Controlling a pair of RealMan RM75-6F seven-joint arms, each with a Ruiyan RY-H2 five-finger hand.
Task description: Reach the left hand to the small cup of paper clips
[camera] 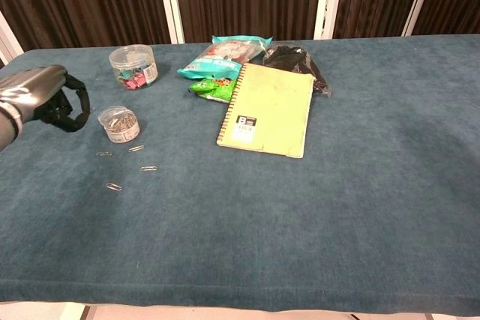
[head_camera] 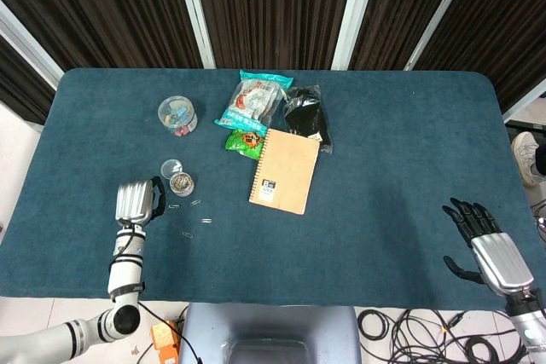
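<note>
Left hand: the left hand hovers over the near-left part of the table, fingers curled in toward the palm and a paper clip pinched in them. So it is grasping, not clenched on air; a judgement from both views.
Cup: the small cup of paper clips stands upright on the blue tablecloth, open at the top, with its clear lid lying just beside it on the far side.
Cup to hand: the cup sits just to the right of the hand and a touch further from the robot. The chest view shows the dark fingers near the cup's rim but apart from it: no contact.
Why held so: the knuckles face up and the fingers point toward the cup, which reads as an approach from the side, low over the cloth.
Loose clips: a few stray paper clips lie on the cloth nearer the robot than the cup; they are not the target.
Neighbours: a larger clear tub of binder clips stands further back, well apart from the hand, and a spiral notebook lies mid-table.
Right hand: the right hand is at the near-right edge, fingers spread, holding nothing, idle.
Next: a short move right should bring the fingers to the cup; they would need to uncurl to take it.
</note>
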